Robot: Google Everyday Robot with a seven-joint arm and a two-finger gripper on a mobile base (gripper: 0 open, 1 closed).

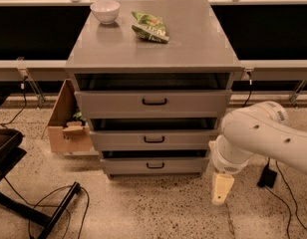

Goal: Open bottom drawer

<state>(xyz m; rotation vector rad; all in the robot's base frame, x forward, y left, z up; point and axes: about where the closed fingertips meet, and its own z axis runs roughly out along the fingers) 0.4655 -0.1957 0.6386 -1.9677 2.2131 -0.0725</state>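
**Gripper** [219, 194]: cream-coloured, carried on a white arm [265, 133], pointed down at the speckled floor [158, 208]. Whether it was open or closed could not be told. It touched nothing.

**Bottom drawer** [186, 166]: grey, lowest of three in a grey cabinet [193, 49]. It lay just left of the gripper and a little higher, apart from it. Its black handle [155, 166] sat further left, at the middle of the front.

**Middle drawer** [193, 139] and **top drawer** [193, 102]: stacked above, up and left of the gripper.

**White bowl** [105, 10] and **green packet** [151, 26]: on the cabinet top, high above and to the left.

**Cardboard box** [64, 131]: well to the left, on the cabinet's far side.

**Black cables** [54, 203]: on the floor, far left.

**Small black object** [267, 176]: on the floor, to the right.
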